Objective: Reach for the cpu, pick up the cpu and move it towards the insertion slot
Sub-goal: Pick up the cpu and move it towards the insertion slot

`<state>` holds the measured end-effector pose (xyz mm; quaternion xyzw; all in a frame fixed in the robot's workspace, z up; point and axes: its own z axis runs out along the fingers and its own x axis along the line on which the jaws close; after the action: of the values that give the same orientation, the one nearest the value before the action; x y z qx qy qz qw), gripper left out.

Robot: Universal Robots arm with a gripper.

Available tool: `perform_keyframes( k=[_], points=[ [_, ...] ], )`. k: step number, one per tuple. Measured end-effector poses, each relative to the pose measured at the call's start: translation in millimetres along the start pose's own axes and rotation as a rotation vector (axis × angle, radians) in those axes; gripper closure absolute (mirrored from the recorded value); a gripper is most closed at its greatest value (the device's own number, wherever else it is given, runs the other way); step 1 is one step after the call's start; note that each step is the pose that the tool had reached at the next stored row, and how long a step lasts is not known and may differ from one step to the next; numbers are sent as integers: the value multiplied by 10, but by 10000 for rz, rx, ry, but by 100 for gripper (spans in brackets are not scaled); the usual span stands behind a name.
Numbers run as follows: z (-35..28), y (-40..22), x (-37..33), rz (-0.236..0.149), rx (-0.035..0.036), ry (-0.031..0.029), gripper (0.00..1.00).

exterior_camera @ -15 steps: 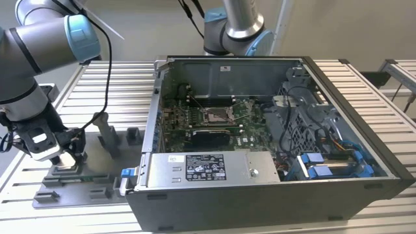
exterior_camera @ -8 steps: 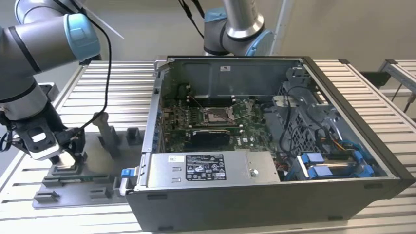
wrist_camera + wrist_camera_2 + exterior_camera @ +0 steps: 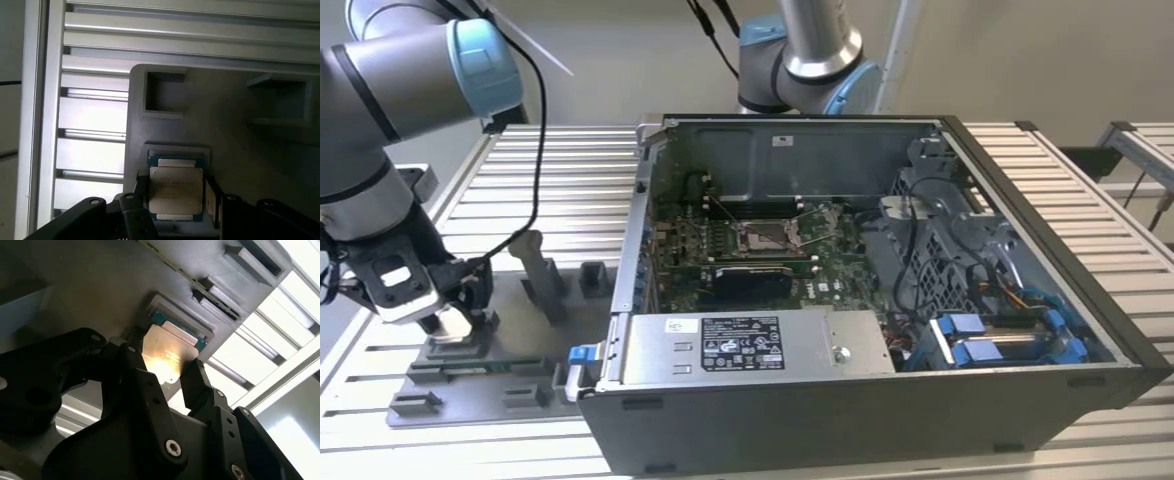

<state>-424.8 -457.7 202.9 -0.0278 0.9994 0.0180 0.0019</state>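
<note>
The cpu (image 3: 176,195) lay flat in its shallow nest on the grey tray (image 3: 225,125), silvery top face up, directly between the jaws. I judged it light, stiff and thin, slick on its metal lid and delicate underneath. That made its two opposite edges look like the only safe place to pinch, squarely and gently. The gripper (image 3: 176,182) stood over it with its jaws spread, one finger (image 3: 140,210) on each side of the chip. They were close to the edges but, as far as I could see, not clamping. The insertion slot (image 3: 762,236) sat well away from the jaws, inside the open computer case (image 3: 881,410).
</note>
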Motion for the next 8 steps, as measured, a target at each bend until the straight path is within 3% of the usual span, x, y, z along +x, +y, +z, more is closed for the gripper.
perform_keyframes(
  k=[8],
  points=[
    [-61, 2, -1, 0, -1, -1, 100]
  ],
)
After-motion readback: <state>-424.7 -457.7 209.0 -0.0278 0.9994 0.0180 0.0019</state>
